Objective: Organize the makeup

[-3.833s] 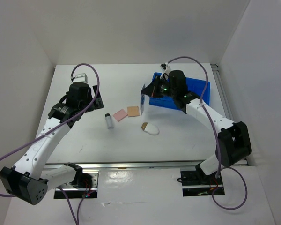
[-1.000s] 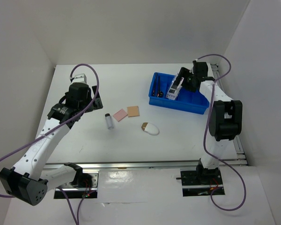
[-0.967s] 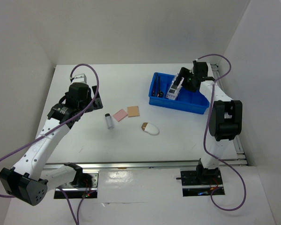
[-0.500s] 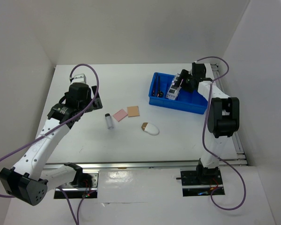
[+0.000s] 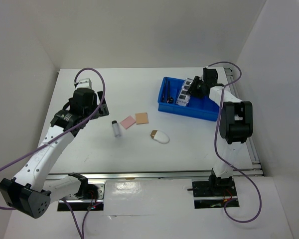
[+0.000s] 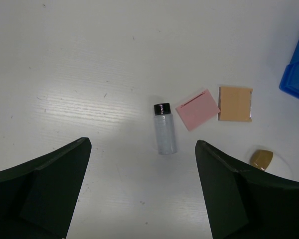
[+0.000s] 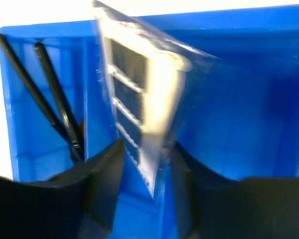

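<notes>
Pinching blurred palette (image 7: 135, 87), lettering unreadable

1. No text, label, brand, number or sign can be read in any of the views.
2. The dark rectangular eyeshadow palette in clear wrapping (image 7: 134, 104) shows only blurred dark blocks in the right wrist view, and it is too small to make out from above.
3. The small clear vial with a black cap (image 6: 165, 130) shows plain surfaces only.
</notes>
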Available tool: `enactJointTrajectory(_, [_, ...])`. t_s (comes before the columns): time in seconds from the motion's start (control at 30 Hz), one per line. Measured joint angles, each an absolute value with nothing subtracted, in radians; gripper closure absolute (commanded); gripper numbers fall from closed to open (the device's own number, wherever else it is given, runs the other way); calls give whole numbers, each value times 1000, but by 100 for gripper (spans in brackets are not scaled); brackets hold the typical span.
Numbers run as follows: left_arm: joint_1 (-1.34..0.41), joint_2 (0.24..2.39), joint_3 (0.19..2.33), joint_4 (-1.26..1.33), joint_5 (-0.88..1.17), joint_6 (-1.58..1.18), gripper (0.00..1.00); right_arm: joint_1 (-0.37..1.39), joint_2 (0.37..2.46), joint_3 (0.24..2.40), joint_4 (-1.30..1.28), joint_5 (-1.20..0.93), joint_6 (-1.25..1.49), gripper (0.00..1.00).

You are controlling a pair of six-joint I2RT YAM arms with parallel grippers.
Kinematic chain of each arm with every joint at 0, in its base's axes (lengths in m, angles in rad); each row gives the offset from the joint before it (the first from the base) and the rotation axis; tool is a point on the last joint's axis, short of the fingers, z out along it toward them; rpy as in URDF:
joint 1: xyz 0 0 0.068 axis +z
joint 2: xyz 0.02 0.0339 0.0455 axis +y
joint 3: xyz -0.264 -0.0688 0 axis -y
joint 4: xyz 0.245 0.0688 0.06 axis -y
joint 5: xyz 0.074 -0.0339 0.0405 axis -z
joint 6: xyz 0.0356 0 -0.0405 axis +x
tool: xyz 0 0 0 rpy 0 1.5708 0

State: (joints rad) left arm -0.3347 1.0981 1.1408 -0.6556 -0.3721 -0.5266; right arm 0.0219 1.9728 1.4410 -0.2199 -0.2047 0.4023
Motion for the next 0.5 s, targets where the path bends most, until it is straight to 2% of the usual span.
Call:
enactJointTrajectory(0.03, [-335, 1098, 1141, -656, -372, -527, 0, 22, 1977, 1441, -220, -202, 403, 70])
enactJointTrajectory(0.2, [-335, 1098, 1141, -656, -371, -526, 0, 22, 1978, 1441, -205, -213, 408, 100])
enactJointTrajectory(0.5, [-335, 1098, 1153, -654, -369, -526, 0, 22, 1973, 1526, -248, -222, 384, 100])
